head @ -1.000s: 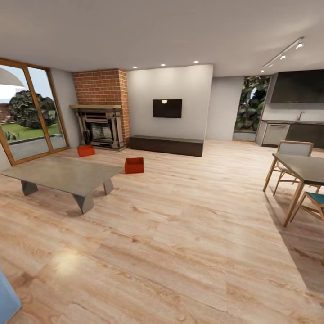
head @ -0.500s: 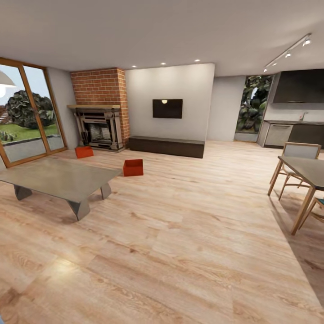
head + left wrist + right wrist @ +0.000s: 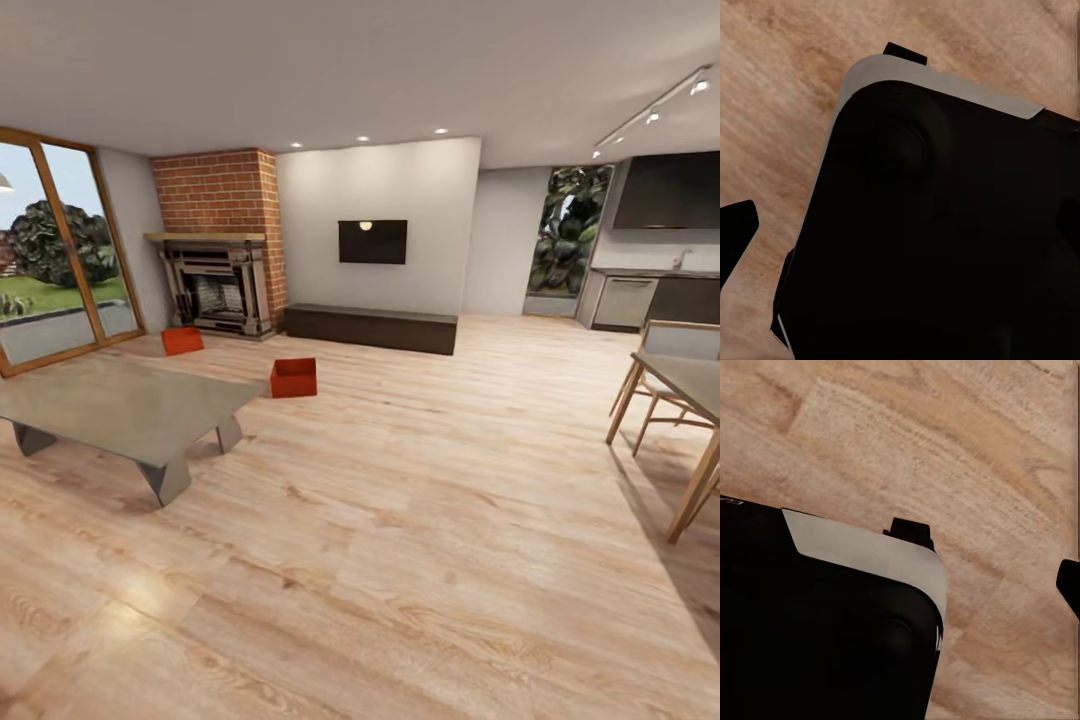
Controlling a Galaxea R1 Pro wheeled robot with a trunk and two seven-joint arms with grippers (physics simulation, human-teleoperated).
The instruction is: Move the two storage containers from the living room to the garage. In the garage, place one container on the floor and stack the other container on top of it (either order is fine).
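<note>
Two orange-red open-top storage containers stand on the light wood plank floor of the living room, far ahead in the head view. The nearer container (image 3: 294,377) is just past the low grey table's far corner. The farther container (image 3: 182,340) sits in front of the dark fireplace (image 3: 216,291). Each wrist view looks down past my black body at the planks. A left fingertip (image 3: 736,231) and a right fingertip (image 3: 1069,585) show at the picture edges, spread wide with nothing held.
A low grey table (image 3: 110,405) stands at the left. A wooden dining table with chairs (image 3: 680,390) is at the right. A red brick chimney (image 3: 215,190), a black TV (image 3: 372,241) and a long dark bench (image 3: 370,327) line the back wall. Broad open floor lies between.
The whole head view has shifted as my base rolls forward: the grey table slid left and the dining table right. The containers have not moved on the floor.
</note>
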